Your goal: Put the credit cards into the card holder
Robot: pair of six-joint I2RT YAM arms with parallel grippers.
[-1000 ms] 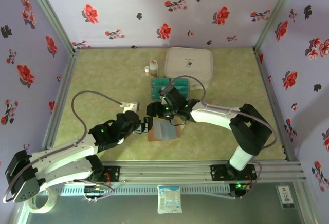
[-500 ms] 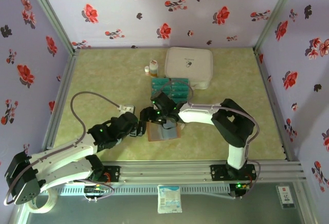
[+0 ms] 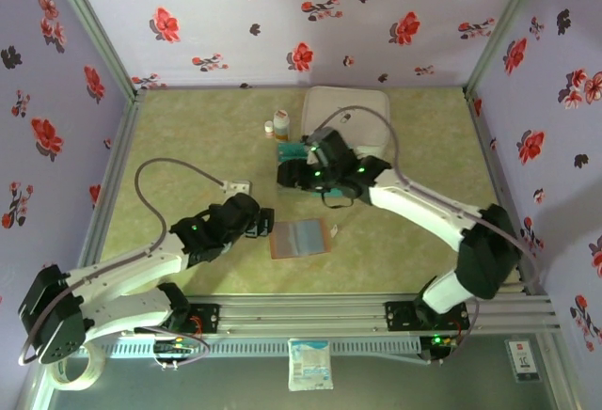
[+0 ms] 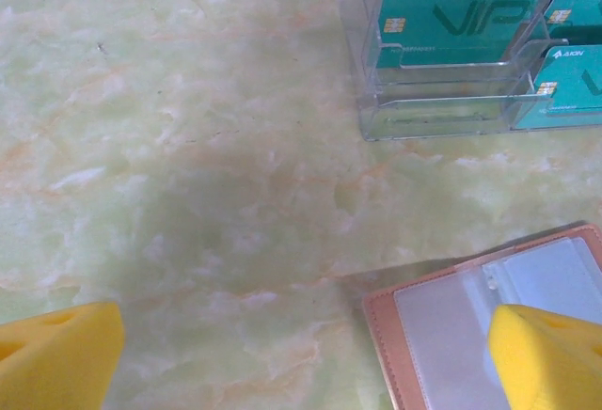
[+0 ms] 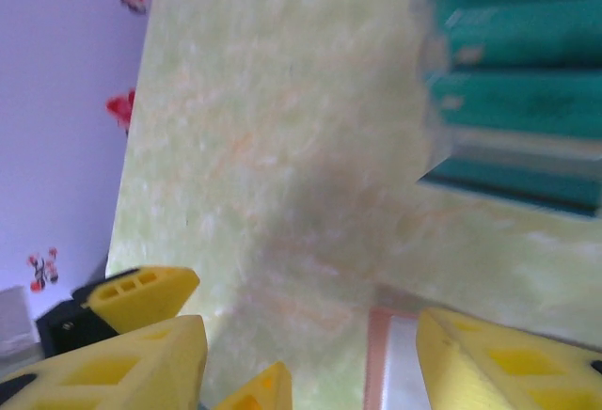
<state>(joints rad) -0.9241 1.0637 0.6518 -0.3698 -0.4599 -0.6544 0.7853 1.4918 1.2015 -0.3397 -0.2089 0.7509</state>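
The card holder (image 3: 299, 238) lies open and flat on the table, brown-rimmed with a pale inside; its corner shows in the left wrist view (image 4: 470, 321) and the right wrist view (image 5: 393, 363). Teal credit cards (image 4: 461, 17) stand in a clear tray (image 4: 442, 114), also seen blurred as teal credit cards (image 5: 517, 53) and partly under the right arm (image 3: 292, 153). My left gripper (image 3: 262, 223) (image 4: 301, 363) is open just left of the holder, with one finger (image 4: 550, 358) over its edge. My right gripper (image 3: 291, 181) (image 5: 310, 363) is open and empty, above the left part of the tray.
A white zipped case (image 3: 362, 109) sits at the back, partly behind the right arm. Two small bottles (image 3: 278, 125) stand left of it. A small white block (image 3: 239, 187) lies by the left arm's cable. Patterned walls close in the table.
My right gripper has pulled back from over the card holder toward the card tray, leaving the holder uncovered. The left gripper has shifted only slightly and stays open.
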